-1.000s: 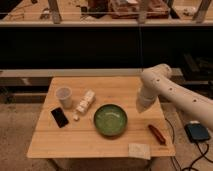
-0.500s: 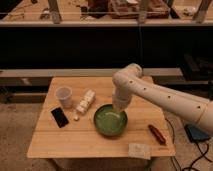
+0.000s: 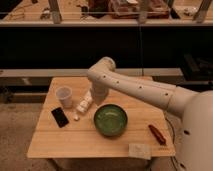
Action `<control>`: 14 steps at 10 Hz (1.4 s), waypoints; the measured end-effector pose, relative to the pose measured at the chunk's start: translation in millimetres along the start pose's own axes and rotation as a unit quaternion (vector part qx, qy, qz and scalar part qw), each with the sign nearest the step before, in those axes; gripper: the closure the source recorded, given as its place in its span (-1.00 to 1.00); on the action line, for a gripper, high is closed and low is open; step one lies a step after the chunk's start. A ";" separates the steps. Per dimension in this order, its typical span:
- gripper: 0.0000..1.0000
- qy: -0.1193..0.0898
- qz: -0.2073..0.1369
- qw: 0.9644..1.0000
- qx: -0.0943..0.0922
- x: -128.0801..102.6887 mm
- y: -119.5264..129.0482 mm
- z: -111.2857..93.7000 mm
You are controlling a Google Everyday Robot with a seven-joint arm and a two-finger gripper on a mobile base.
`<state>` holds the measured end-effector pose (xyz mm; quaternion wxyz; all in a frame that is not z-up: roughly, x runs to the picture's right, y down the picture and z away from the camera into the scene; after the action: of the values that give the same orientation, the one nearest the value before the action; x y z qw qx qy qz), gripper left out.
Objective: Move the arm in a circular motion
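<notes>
The cream-white arm point(image 3: 145, 90) reaches from the lower right across the wooden table point(image 3: 60, 145) to a rounded elbow joint point(image 3: 102, 67) above the table's back middle. From there a segment drops down toward the table just behind the green bowl point(image 3: 110, 120). The gripper point(image 3: 98, 99) is at the end of that segment, next to a row of small white blocks point(image 3: 83, 104); I cannot make out its end clearly.
A clear plastic cup point(image 3: 64, 96) stands at the back left. A black phone point(image 3: 60, 116) lies left of the bowl. A red tool point(image 3: 157, 134) and a pale sponge point(image 3: 139, 149) lie at the right front. Dark shelving stands behind the table.
The arm has swept leftward across the table, from over the right side to over the back middle, and its elbow now sits farther left and higher.
</notes>
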<state>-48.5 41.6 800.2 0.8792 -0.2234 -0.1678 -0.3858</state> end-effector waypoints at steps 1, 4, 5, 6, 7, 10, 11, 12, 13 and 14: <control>0.90 0.005 0.001 1.000 0.006 14.6 -17.1 1.8; 0.90 0.014 0.040 0.999 0.024 74.8 -46.6 6.1; 0.90 0.016 0.056 0.998 0.028 90.4 -44.4 5.8; 0.90 0.020 0.080 0.996 0.034 113.1 -33.2 3.4; 0.90 0.024 0.100 0.994 0.038 132.2 -18.3 0.3; 0.90 0.042 0.167 0.984 0.033 183.4 43.8 -10.4; 0.90 0.045 0.186 0.981 0.030 190.8 63.4 -12.4; 0.90 0.049 0.212 0.976 0.031 198.9 92.1 -16.0; 0.90 0.053 0.236 0.970 0.033 201.6 122.6 -21.1; 0.90 0.053 0.252 0.966 0.033 199.4 150.2 -24.7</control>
<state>196.6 -1.2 833.0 0.9626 -0.2082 -0.0718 -0.1575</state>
